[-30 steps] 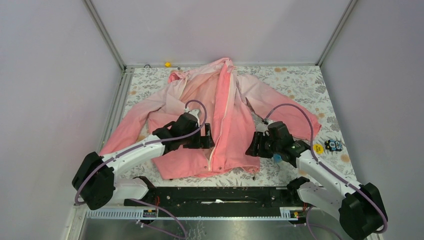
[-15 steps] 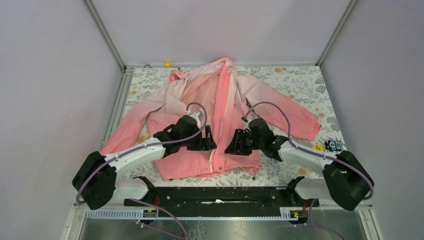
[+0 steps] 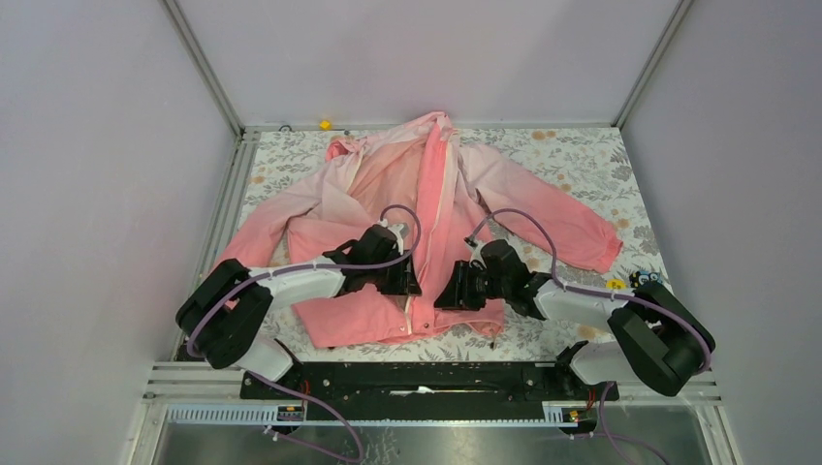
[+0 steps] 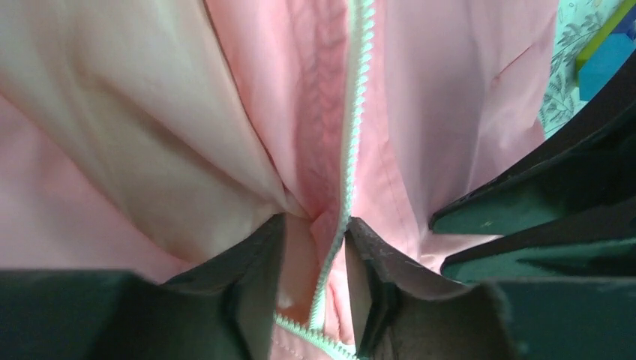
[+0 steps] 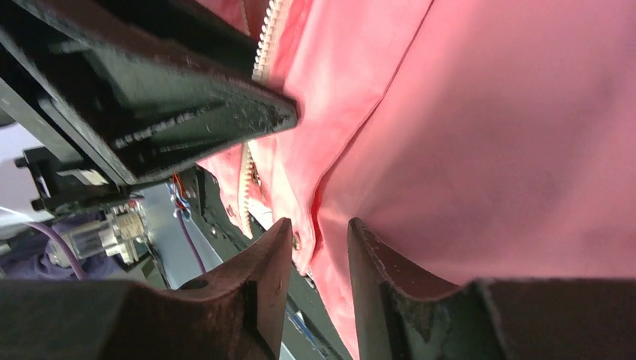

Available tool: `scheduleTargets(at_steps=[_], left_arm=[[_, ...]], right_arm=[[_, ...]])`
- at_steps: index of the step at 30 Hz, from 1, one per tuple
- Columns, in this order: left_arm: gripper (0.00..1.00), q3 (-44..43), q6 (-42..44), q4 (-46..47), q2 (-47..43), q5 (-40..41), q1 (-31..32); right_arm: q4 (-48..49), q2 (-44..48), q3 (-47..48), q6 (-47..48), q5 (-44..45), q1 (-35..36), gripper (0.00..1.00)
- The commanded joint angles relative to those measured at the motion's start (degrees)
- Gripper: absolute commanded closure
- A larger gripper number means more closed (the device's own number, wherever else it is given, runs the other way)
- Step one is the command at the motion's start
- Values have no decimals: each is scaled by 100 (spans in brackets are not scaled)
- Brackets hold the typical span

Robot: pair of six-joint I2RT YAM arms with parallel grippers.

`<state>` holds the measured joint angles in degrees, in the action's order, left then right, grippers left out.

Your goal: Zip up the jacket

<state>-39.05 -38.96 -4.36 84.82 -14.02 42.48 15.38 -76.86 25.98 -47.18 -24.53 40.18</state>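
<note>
The pink jacket [image 3: 388,184] lies spread out, front up, collar far and hem near. Its white zipper [image 3: 436,203] runs down the middle, with the two sides apart along most of the length. My left gripper [image 3: 412,279] is low on the front near the hem. In the left wrist view its fingers [image 4: 255,270] straddle the zipper [image 4: 352,135], partly open, with puckered fabric between them. My right gripper [image 3: 448,291] faces it from the right. In the right wrist view its fingers [image 5: 375,255] stand apart around the snap-studded hem edge [image 5: 315,217].
A floral cloth [image 3: 582,155] covers the table. A yellow disc [image 3: 616,287] and a small blue toy [image 3: 647,281] lie at the right edge. A small yellow piece [image 3: 325,124] sits at the back. A black rail [image 3: 417,378] runs along the near edge.
The right arm swung left from the jacket's right side to the hem beside the zipper. The left gripper edged right over the zipper and its jaws narrowed.
</note>
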Motion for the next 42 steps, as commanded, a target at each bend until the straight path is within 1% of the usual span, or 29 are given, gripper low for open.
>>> scheduleTargets(at_steps=[1, 3, 4, 6, 7, 8, 10, 12, 14, 15, 20, 22, 25, 27, 30, 34, 37, 39, 40, 41, 42], left_arm=[[71, -366, 141, 366, 5, -145, 17], [82, -305, 95, 589, -156, -307, 20], [85, -227, 41, 866, -280, -487, 23], [89, 105, -196, 1830, -643, -1017, 23], [95, 376, -380, 2515, -853, -1248, 31], [100, 652, -546, 3083, -1094, -1256, 40], [100, 1193, -713, 3923, -1547, -1032, 46], [100, 1727, -849, 4689, -1922, -805, 49], [100, 2047, -935, 5309, -2155, -703, 64], [100, 2084, -953, 5347, -2215, -672, 72], [100, 1718, -955, 4575, -2236, -310, 136], [100, 1711, -991, 4445, -2309, 1, 203], [100, 1721, -1029, 4327, -2415, 486, 333], [100, 1682, -1013, 4279, -2398, 739, 421], [100, 1500, -1070, 4114, -2254, 1060, 567], [100, 1192, -1309, 3788, -1991, 1581, 791], [100, 950, -1529, 3697, -1761, 1581, 848], [100, 715, -1634, 3467, -1595, 1523, 869], [100, 646, -1673, 3412, -1524, 1486, 887], [100, 587, -1693, 3369, -1466, 1440, 894], [100, 539, -1689, 3314, -1429, 1430, 900]], right_arm=[[264, 89, -173, 555, -427, 94, 59], [193, 307, -249, 633, -438, 93, 57], [186, 521, -298, 657, -416, 87, 56], [300, 880, -487, 617, -370, 93, 48], [455, 1072, -601, 553, -414, 88, 44], [646, 1250, -717, 514, -452, 85, 38], [1223, 1565, -963, 344, -578, 84, 30], [1821, 1688, -1159, 198, -541, 87, 23], [2190, 1577, -1118, 270, -681, 84, 20], [2288, 1479, -1044, 330, -752, 92, 20], [2480, 1269, -810, 883, -749, 91, 16], [2693, 1207, -832, 1021, -638, 89, 14], [3113, 1013, -893, 985, -494, 92, 16], [3599, 993, -1071, 840, -225, 89, 17], [3350, 1131, -1026, 992, 178, 126, 19], [3476, 1114, -1024, 953, 747, 217, 19], [3703, 925, -1036, 860, 1128, 346, 24], [3977, 801, -1117, 775, 1298, 369, 31], [4160, 773, -1189, 772, 1317, 371, 44], [4294, 791, -1276, 772, 1379, 369, 64], [4422, 847, -1385, 762, 1463, 375, 82]])
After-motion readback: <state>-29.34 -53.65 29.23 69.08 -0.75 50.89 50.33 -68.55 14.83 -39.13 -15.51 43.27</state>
